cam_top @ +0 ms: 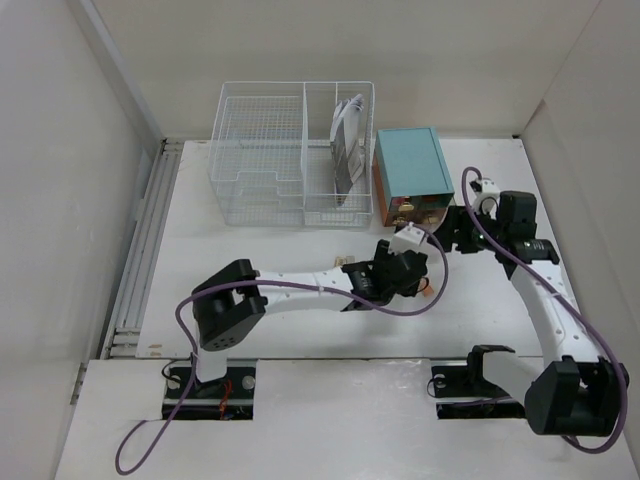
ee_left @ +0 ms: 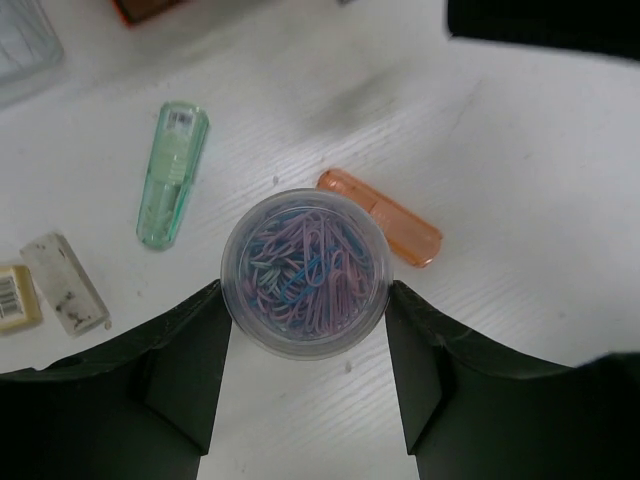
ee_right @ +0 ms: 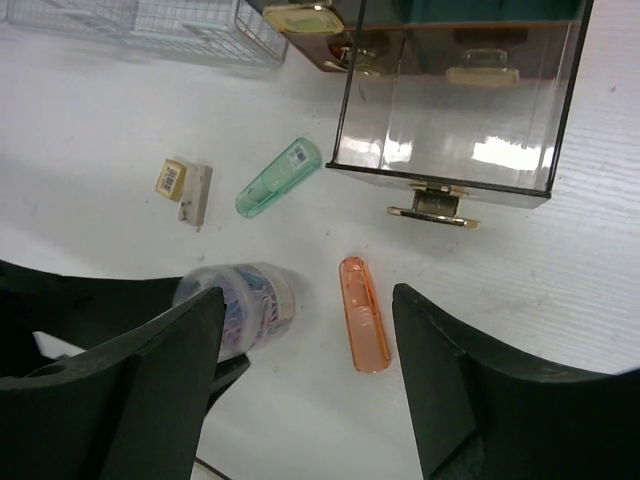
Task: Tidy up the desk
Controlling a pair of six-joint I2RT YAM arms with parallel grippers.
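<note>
The left gripper, closed on the lidded jar of paper clips at the middle of the white bench under both arms, should carry it upright and level, while the right gripper hangs wide open, empty, near the clear drawer.

Bright even light, soft shadows, glare on the clear drawer, wrist views slightly soft
</note>
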